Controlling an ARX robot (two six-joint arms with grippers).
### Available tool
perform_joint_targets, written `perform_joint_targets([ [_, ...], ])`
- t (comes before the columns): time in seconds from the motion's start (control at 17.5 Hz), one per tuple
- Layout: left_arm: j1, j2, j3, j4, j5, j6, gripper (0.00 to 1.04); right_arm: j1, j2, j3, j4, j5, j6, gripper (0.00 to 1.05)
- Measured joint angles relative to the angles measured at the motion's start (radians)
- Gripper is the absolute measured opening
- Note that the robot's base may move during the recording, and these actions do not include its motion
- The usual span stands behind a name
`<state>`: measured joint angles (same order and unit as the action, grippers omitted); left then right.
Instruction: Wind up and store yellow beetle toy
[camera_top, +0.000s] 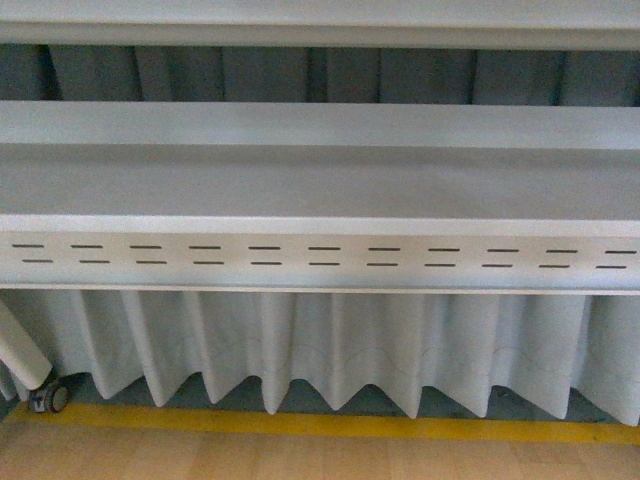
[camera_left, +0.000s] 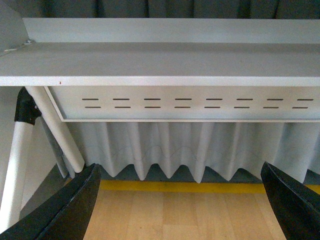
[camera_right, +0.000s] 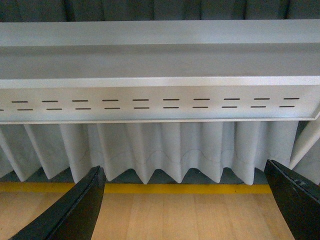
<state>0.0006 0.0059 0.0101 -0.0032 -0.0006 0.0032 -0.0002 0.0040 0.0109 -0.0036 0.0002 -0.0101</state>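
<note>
left fingers (camera_left: 70, 212) spread apart, right fingers (camera_right: 75, 212) likewise, white table (camera_top: 320, 180) ahead

left gripper (camera_left: 180, 169) with matte black wedge-shaped plastic fingers (camera_left: 65, 212), straight edges, showing in both lower corners of the left wrist frame, right gripper (camera_right: 185, 167) pretty much the same, matte dark tapered fingers (camera_right: 72, 212), fine ridges along the surface

Pale grey table (camera_top: 320, 180), panel (camera_top: 320, 256) with dark dashes (two rows), white curtain (camera_top: 330, 345), yellow stripe (camera_top: 330, 425), blond floor (camera_top: 300, 458), black left tool (camera_left: 180, 167)
</note>
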Motion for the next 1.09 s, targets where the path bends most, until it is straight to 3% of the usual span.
perform_joint_targets([
  [1.09, 0.000, 0.000, 0.000, -0.001, 0.002, 0.000, 0.98, 0.000, -0.001, 0.000, -0.001, 0.000, 0.000, 0.98],
])
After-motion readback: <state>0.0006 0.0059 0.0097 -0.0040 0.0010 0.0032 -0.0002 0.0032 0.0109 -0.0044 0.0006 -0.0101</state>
